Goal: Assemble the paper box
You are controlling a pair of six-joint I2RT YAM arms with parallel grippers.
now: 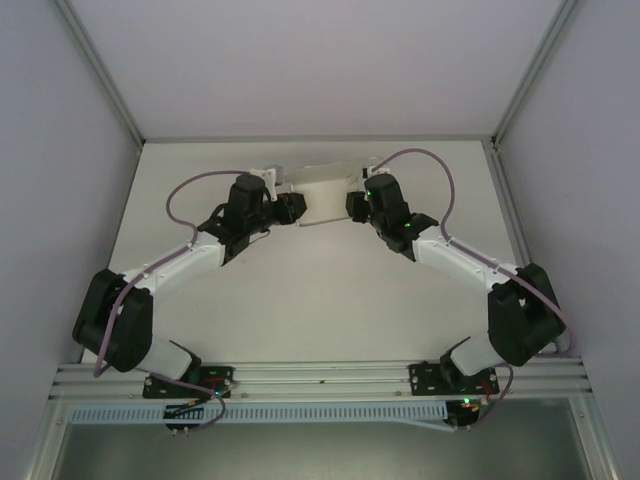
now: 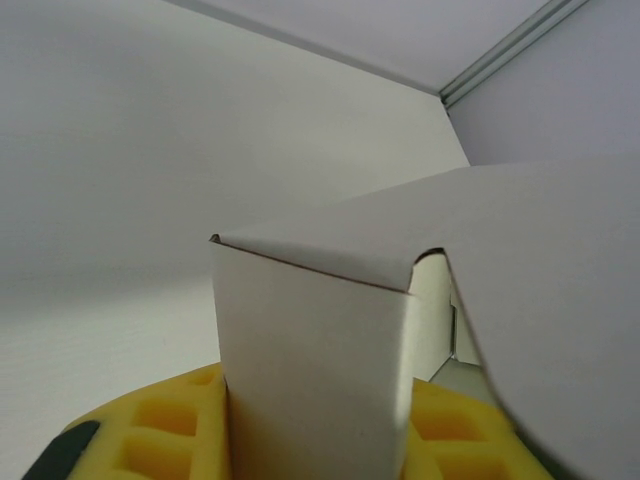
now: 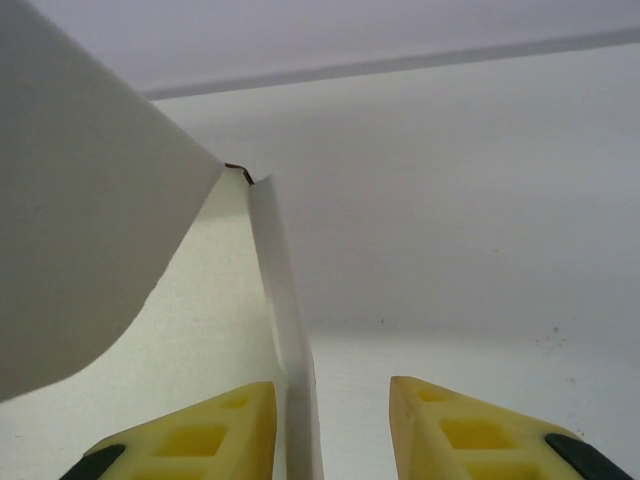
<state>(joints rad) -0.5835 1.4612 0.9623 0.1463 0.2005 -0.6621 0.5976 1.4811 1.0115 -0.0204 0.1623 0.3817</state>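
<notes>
White walls are enclosing a pale table (image 1: 300,300), where a half-folded, thin white-grey paper box (image 1: 325,200) is being held at the far middle, its flaps curling open. The left gripper (image 1: 290,208) is clamping one upright wall between yellow foam pads (image 2: 160,430); the right gripper (image 1: 355,207) is straddling another wall, jaws parted.

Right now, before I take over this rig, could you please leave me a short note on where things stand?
Left hand: shut on the paper box.
Right hand: open; a thin wall of the box stands between its fingers, against one and clear of the other.
Box: at the far middle of the table, between the two hands; I cannot tell whether it is lifted.
Done: sides folded upright, box partly formed.
Left: a large flap curves loose over the top; it likely needs folding down and tucking in.
</notes>
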